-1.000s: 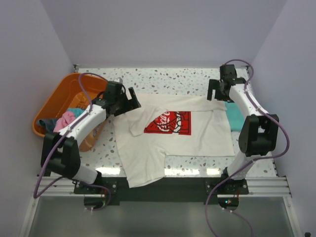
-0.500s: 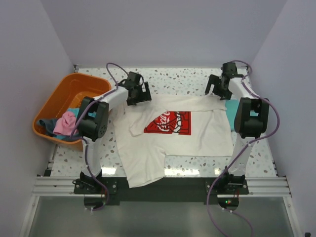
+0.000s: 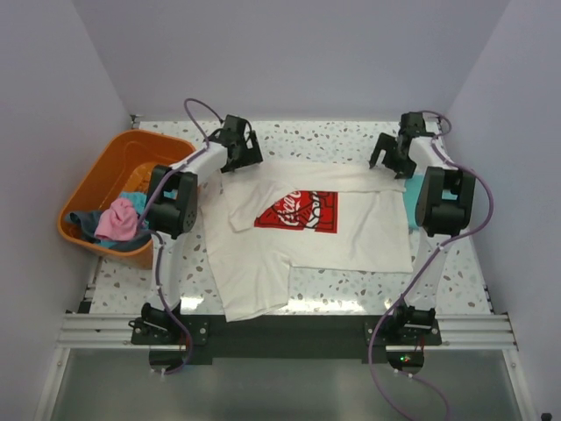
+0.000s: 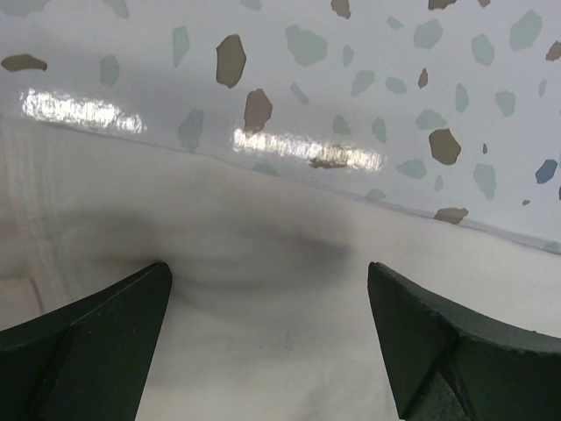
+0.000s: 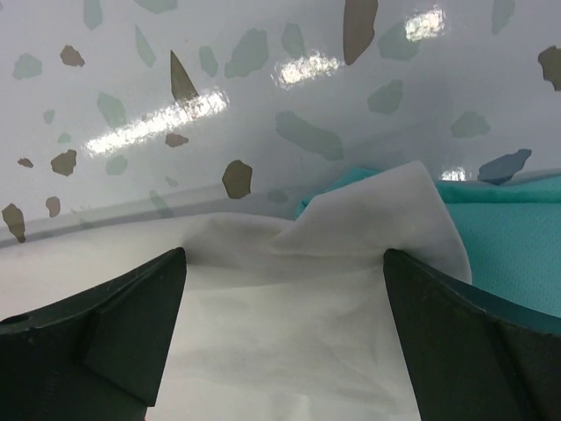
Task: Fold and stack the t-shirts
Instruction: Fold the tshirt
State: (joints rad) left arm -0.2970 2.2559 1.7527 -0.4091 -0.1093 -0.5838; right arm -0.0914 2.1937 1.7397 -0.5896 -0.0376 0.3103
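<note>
The cream-white t-shirt (image 3: 307, 250) with the red square logo (image 3: 298, 211) lies spread flat on the speckled table. My left gripper (image 3: 240, 158) is at the shirt's far left corner. In the left wrist view it (image 4: 267, 274) is open, jaws wide apart over the white cloth (image 4: 263, 219) near its far edge. My right gripper (image 3: 391, 163) is at the shirt's far right corner. In the right wrist view it (image 5: 285, 259) is open over a raised white fold (image 5: 280, 342). The teal-green t-shirt (image 3: 411, 196) lies partly under the white one at the right and shows beside the right jaw (image 5: 517, 254).
An orange basket (image 3: 101, 171) with pink and teal clothes stands at the far left of the table (image 3: 333, 136). The white shirt's near hem hangs over the table's front edge. Walls close in on three sides.
Both arms have stretched out to the shirt's far corners, the left one moving down and toward the far wall. The white shirt has slid a little toward the far wall.
</note>
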